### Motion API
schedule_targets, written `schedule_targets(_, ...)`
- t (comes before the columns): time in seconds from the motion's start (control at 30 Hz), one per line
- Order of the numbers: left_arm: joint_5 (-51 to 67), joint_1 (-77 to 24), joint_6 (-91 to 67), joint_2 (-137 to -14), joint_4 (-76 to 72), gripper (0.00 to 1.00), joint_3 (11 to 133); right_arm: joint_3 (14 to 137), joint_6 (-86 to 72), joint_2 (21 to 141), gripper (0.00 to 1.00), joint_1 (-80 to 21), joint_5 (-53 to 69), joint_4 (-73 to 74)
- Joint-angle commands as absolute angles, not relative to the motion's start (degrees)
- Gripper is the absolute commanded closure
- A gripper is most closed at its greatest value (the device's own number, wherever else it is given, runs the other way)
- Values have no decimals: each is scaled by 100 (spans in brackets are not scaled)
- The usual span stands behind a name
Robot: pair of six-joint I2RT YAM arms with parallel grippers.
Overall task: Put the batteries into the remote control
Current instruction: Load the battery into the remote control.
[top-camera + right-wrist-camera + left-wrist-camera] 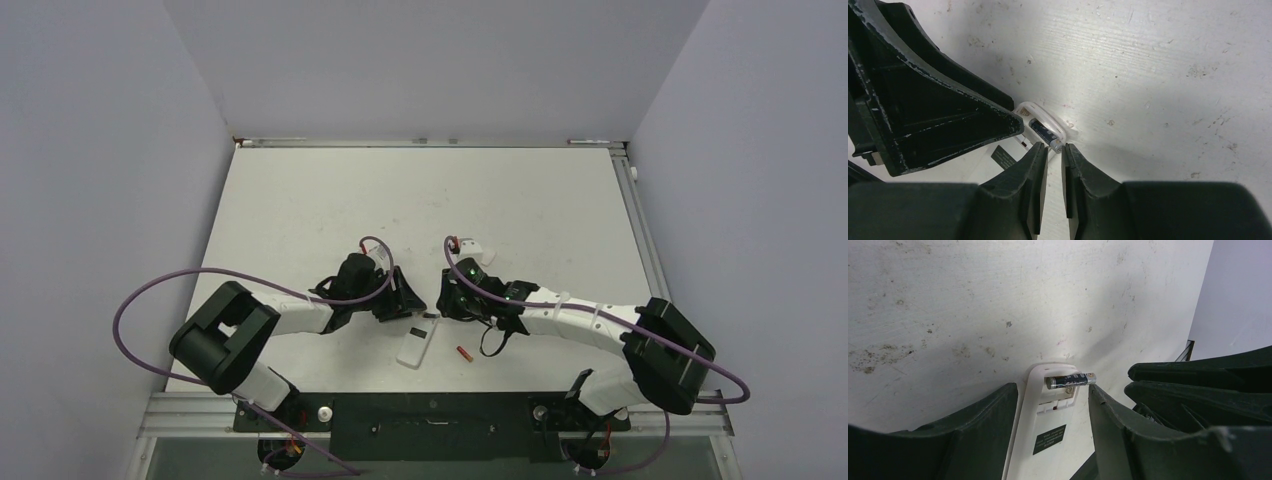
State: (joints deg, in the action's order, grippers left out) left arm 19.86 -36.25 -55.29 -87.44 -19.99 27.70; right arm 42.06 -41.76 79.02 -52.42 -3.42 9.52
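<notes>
The remote control [1048, 430] lies white back up, its battery bay open at the far end; in the top view the remote control [418, 343] sits near the table's front. A dark battery [1070, 380] rests crosswise in the bay, one end poking past the right rim. My left gripper [1053, 387] is open and straddles the remote. My right gripper [1054, 147] has its jaws a narrow slit apart, the tips right at that battery's [1045, 135] silver end, nothing clamped. A red battery [464, 353] lies loose to the right of the remote.
Both grippers, left [408, 300] and right [443, 300], meet tip to tip over the remote's far end. A small white piece [478, 247] lies behind the right wrist. Grey walls stand on three sides of the scuffed white table [300, 210].
</notes>
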Motion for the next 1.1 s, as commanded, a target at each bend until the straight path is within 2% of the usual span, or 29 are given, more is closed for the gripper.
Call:
schedule_targets(0.0,1796,-3656,-5379,-8960,-1591,49,2751,4227,-4407,8062,82,-5203,-348,611)
schedule_targets(0.27,1783,-3656,-5353,-8967,-1573,54,2760,4210,-4454,8213,84,-5207,-286,613)
schedule_targets(1.07,1796,-3654,-5422,-8981,-1704,81,2619,4122,-4592,8280,87,-5246,-201,580)
